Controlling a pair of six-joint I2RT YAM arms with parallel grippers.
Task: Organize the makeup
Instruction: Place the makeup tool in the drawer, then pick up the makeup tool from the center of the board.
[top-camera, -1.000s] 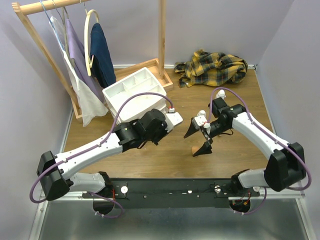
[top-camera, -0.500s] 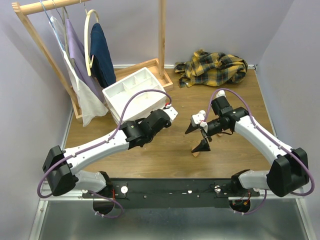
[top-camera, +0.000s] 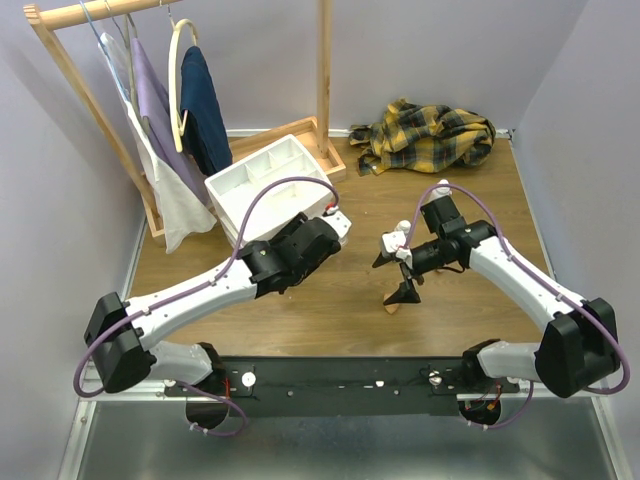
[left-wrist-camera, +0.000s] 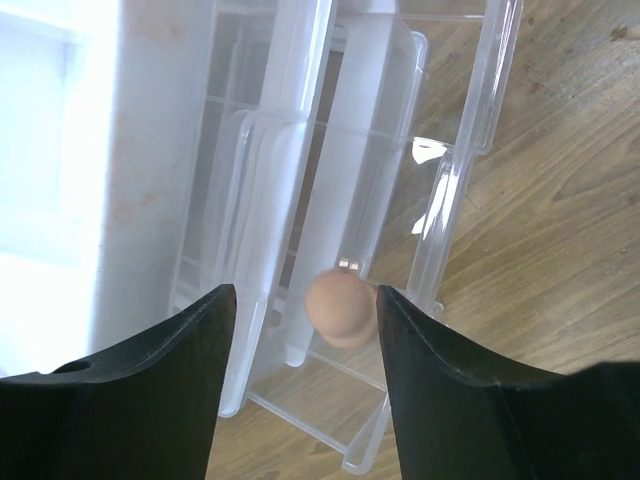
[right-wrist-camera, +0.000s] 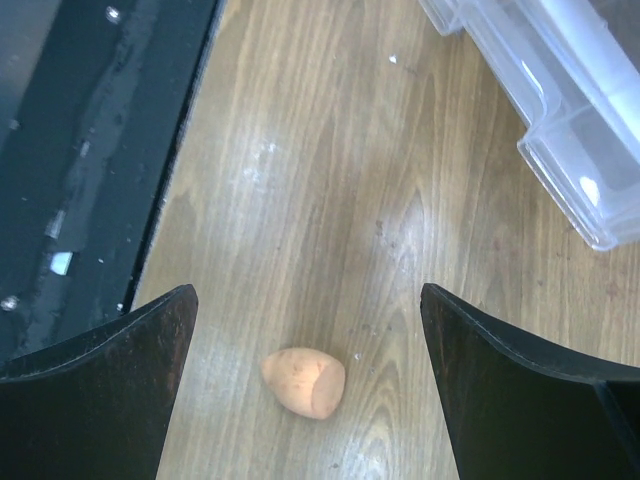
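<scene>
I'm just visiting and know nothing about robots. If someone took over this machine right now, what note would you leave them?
Left gripper: open, over the clear drawer; one sponge lies in it.
Right gripper: open and empty, hovering above a second sponge on the table.
Done: one sponge stowed.
Left: pick up the second sponge and probably put it in the drawer too. White-topped bottles also stand on the table by the right gripper, so see to them too.
</scene>
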